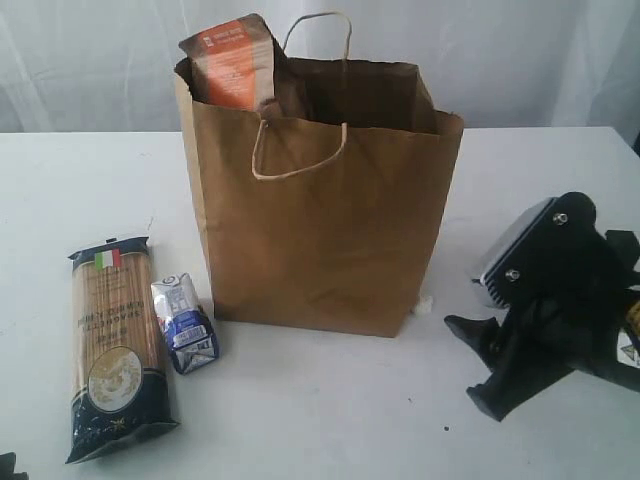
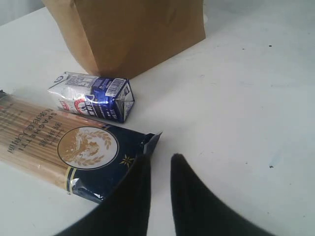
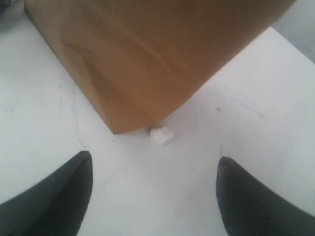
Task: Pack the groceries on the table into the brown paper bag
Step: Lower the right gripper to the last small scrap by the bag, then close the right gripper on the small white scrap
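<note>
Brown paper bag (image 1: 320, 230) stands upright on the white table (image 1: 330, 400), with a crinkled brown pouch with orange label (image 1: 232, 65) poking from its mouth. To its left, a flat blue spaghetti packet (image 1: 112, 345) and a small blue-white carton (image 1: 184, 322) lie side by side. The left gripper (image 2: 160, 158) is nearly closed and empty. The right gripper (image 3: 153, 162) is spread wide.

- We see a white table (image 1: 320, 420), flat, with some small dark specks.
- The brown paper bag (image 1: 320, 230) stands upright on it, toward the far side.
- The blue spaghetti packet (image 1: 113, 345) lies flat on the left, near the front edge.
- The small blue-white carton (image 1: 185, 325) lies on its side, just beside the packet, between it and the bag.
- A little white scrap (image 1: 424, 302) lies at the bag's front right corner.
</note>
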`<action>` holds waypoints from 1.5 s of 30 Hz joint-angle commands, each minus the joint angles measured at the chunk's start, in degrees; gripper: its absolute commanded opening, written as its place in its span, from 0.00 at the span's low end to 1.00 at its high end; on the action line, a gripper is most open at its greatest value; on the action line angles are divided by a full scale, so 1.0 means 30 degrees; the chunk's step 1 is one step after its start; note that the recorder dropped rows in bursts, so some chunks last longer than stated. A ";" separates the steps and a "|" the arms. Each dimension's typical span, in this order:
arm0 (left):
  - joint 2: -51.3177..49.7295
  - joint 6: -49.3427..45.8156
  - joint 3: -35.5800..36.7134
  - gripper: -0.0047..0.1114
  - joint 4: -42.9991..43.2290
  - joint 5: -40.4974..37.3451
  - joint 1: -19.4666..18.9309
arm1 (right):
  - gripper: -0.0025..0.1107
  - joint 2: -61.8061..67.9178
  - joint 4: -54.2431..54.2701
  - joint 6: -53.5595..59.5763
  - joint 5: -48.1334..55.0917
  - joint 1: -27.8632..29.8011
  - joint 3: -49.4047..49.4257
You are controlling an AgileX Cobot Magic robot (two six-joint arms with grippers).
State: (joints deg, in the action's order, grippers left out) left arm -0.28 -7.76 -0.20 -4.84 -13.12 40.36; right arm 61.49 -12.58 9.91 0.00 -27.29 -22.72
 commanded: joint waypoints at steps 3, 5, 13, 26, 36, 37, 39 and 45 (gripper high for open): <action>0.0095 0.0021 0.0066 0.22 -0.0066 -0.0088 0.0116 | 0.61 0.3016 -0.0025 0.0037 -0.2596 0.2201 0.0153; 0.0095 0.0021 0.0066 0.22 -0.0066 -0.0088 0.0116 | 0.61 0.4050 -0.0025 -0.0021 -0.3502 0.2537 0.0153; 0.0095 0.0021 0.0066 0.22 -0.0066 -0.0088 0.0116 | 0.61 0.8303 0.0012 -0.2258 -0.6765 0.3154 -0.0180; 0.0095 0.0021 0.0066 0.22 -0.0066 -0.0088 0.0116 | 0.61 1.2565 -0.1023 -0.3042 -0.7780 0.3207 -0.2168; 0.0095 0.0021 0.0066 0.22 -0.0066 -0.0088 0.0116 | 0.59 1.4483 -0.1833 -0.3506 -0.7947 0.3207 -0.3281; 0.0095 0.0021 0.0066 0.22 -0.0066 -0.0088 0.0116 | 0.58 1.4587 -0.1833 -0.3506 -0.8067 0.3207 -0.3320; 0.0095 0.0021 0.0066 0.22 -0.0066 -0.0088 0.0116 | 0.58 1.4750 -0.1833 -0.3459 -0.8554 0.3207 -0.3320; 0.0095 0.0021 0.0066 0.22 -0.0066 -0.0088 0.0116 | 0.58 1.5080 -0.1833 -0.3304 -0.9157 0.3207 -0.3351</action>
State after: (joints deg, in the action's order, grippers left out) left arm -0.28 -7.76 -0.20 -4.84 -13.12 40.36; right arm 105.90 -17.40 -0.45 -27.27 -18.28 -32.59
